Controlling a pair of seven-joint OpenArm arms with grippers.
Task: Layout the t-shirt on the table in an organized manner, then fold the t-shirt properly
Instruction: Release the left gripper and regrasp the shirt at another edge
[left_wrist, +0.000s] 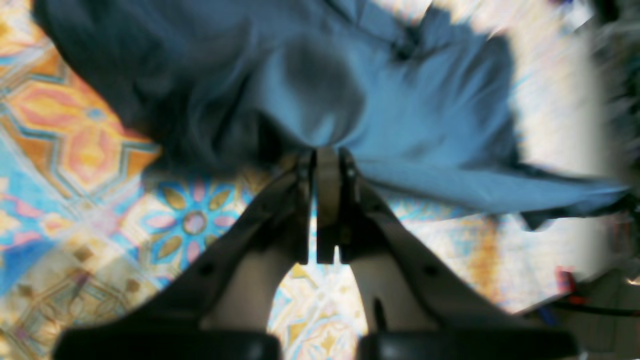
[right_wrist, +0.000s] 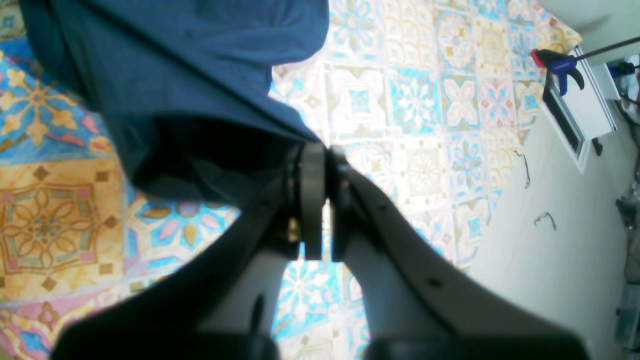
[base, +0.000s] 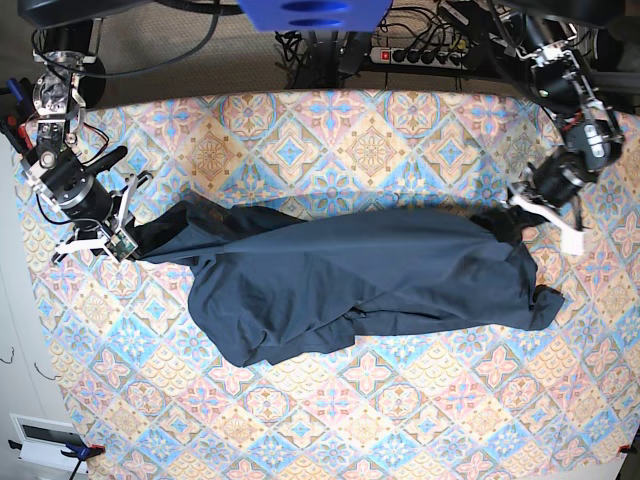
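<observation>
On my base view's left edge I see the right gripper (base: 130, 237) clamped on one end of the t-shirt (base: 350, 280), jaws pressed together on the fabric pinched at their tips in its wrist view. The shirt lies across the middle of the table (base: 330, 130), its long axis running side to side, stretched between my two arms and rumpled, with a fold sagging toward the far edge. I cannot make out which end is the collar. On the right, the left gripper (base: 512, 212) is closed on the shirt's other end.
</observation>
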